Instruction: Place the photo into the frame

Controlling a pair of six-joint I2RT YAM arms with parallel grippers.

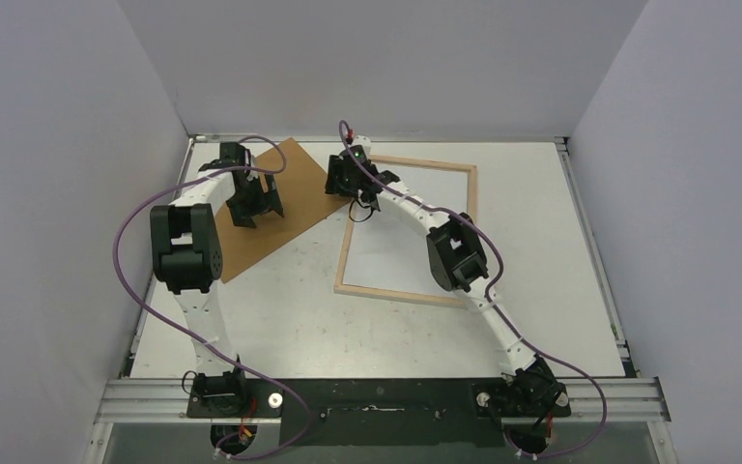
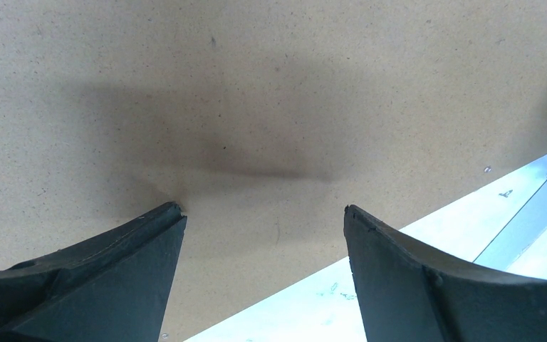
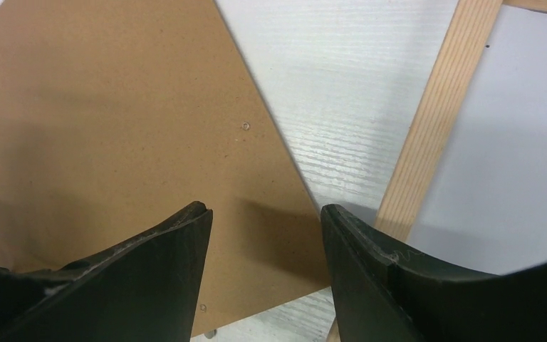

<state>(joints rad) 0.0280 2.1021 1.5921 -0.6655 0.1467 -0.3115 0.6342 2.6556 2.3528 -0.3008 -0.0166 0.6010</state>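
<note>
The frame (image 1: 396,294) is a big box shape with a thin, light wood rim. It lies flat on the white worktop (image 1: 280,329), a bit right of the middle and turned a little. Inside the rim there is only a plain pale sheet. The photo does not show its picture side anywhere, and I cannot tell if that pale part is the photo's back or just the clear pane. There is one frame, one brown board (image 1: 299,184) and two claws. The board lies flat to the left of the frame, with one corner just beside the frame's rim. The left claw (image 1: 263,215) hangs low over the board, wide open, with nothing in it. The right claw (image 1: 346,193) is over the board's corner and the frame's left rim, partly open and empty too. The right arm (image 1: 459,256) hides part of the frame, and the left arm (image 1: 188,246) hides part of the board.
</note>
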